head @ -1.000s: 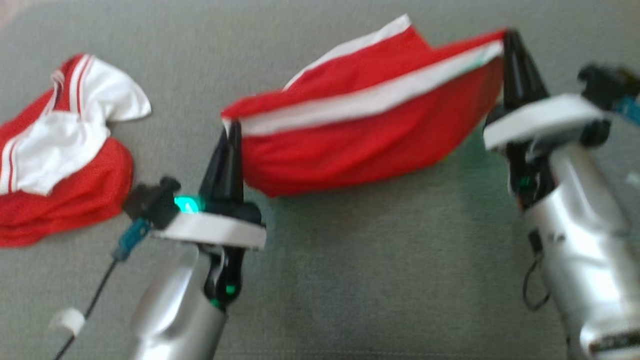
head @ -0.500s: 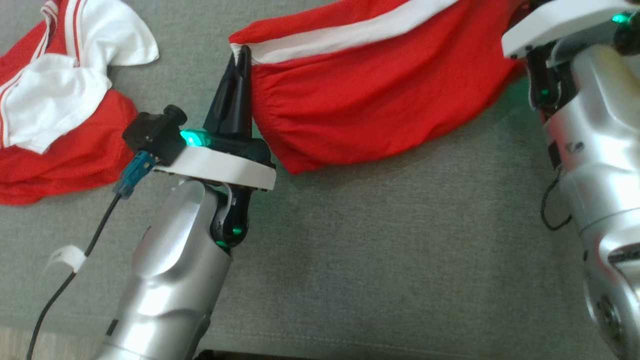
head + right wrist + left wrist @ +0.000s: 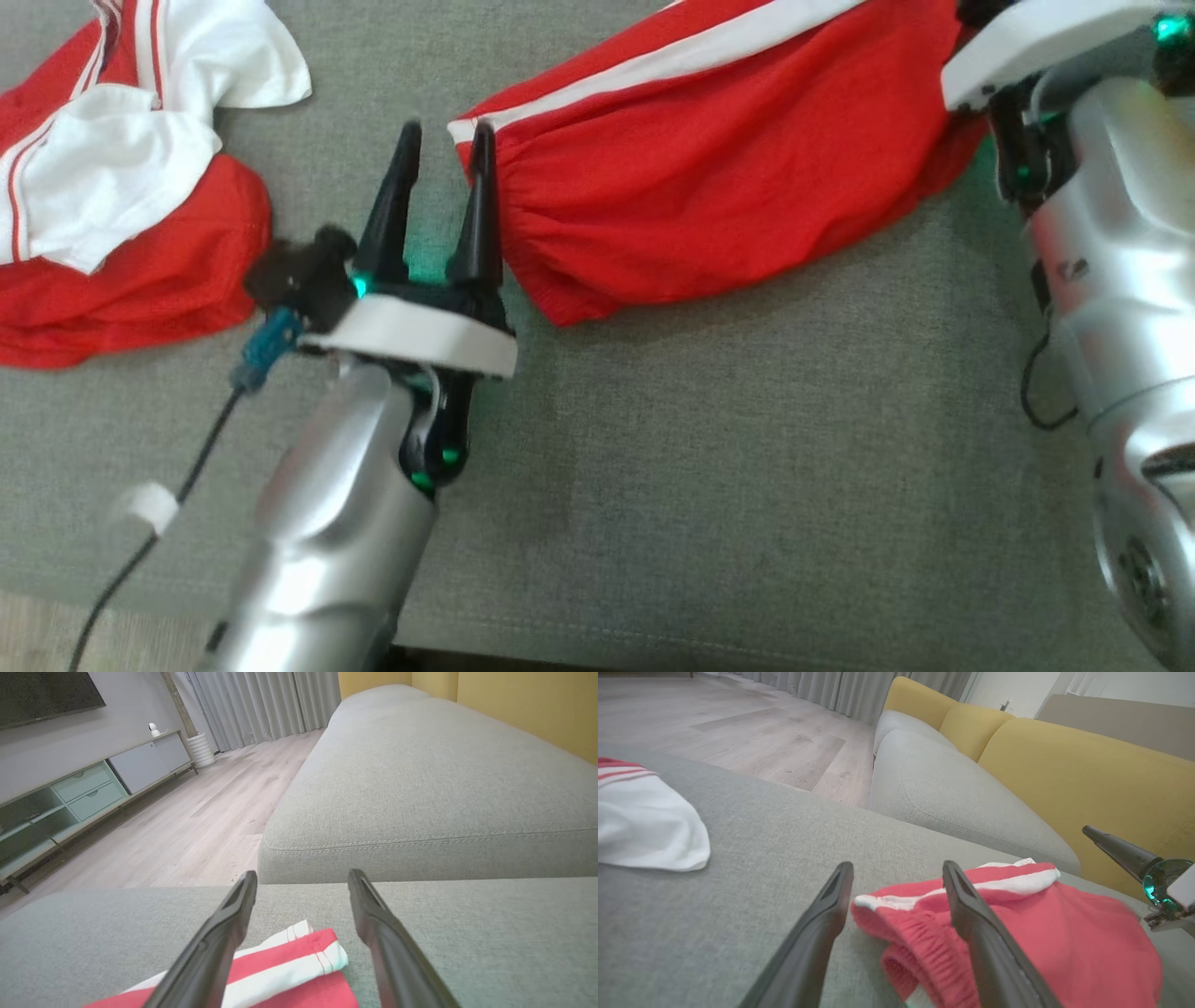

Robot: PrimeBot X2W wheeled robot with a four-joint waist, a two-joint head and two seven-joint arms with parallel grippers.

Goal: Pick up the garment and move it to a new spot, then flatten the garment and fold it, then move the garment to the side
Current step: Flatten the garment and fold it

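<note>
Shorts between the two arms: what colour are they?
The shorts are red with a white stripe, clearest in the head view.

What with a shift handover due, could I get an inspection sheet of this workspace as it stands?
Surface: grey fabric sofa cushion, bare in front.
Job's things: red shorts with white side stripe, lying wrinkled between the hands.
Clutter: crumpled red-and-white jersey, far left.
Hands: left hand open around the shorts' waistband corner; right hand open over the striped corner.
Cables: black cable with white tag by the left arm; black loop on the right forearm.
Surroundings: yellow sofa backrest, wooden floor, grey curtains.
</note>
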